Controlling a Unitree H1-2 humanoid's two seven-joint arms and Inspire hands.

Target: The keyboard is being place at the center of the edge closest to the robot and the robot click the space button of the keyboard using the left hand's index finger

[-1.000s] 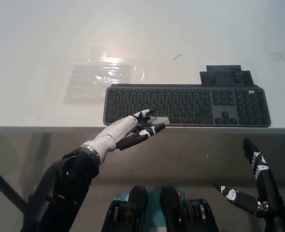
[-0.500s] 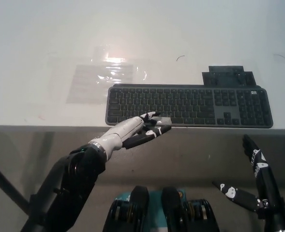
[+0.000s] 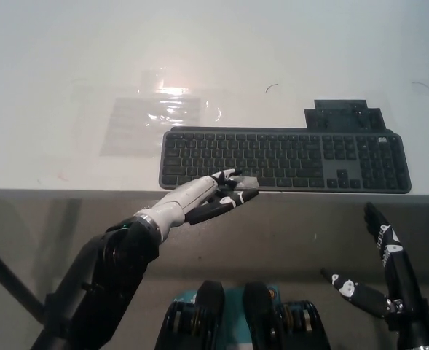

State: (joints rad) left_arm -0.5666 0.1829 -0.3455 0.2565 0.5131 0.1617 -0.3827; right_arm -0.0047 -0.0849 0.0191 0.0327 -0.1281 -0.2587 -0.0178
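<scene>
Found the keyboard (image 3: 309,157) at the tabletop's (image 3: 54,109) near edge. Held the white left hand (image 3: 199,198) over the keyboard's front row, fingers (image 3: 199,188) stretched out, slightly apart, holding nothing. Needed only the index tip pressed straight down on the space bar (image 3: 249,181), other fingers off the keys. Held the black right hand (image 3: 385,270) in front of the keyboard's right end, spread.

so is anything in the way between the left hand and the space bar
Nothing visible is in the way. The left hand reaches over the near edge of the keyboard, its fingertips at the bottom row by the space bar. Whether it touches the key cannot be told. The right hand is held higher than the tabletop, in front of the table edge.
</scene>
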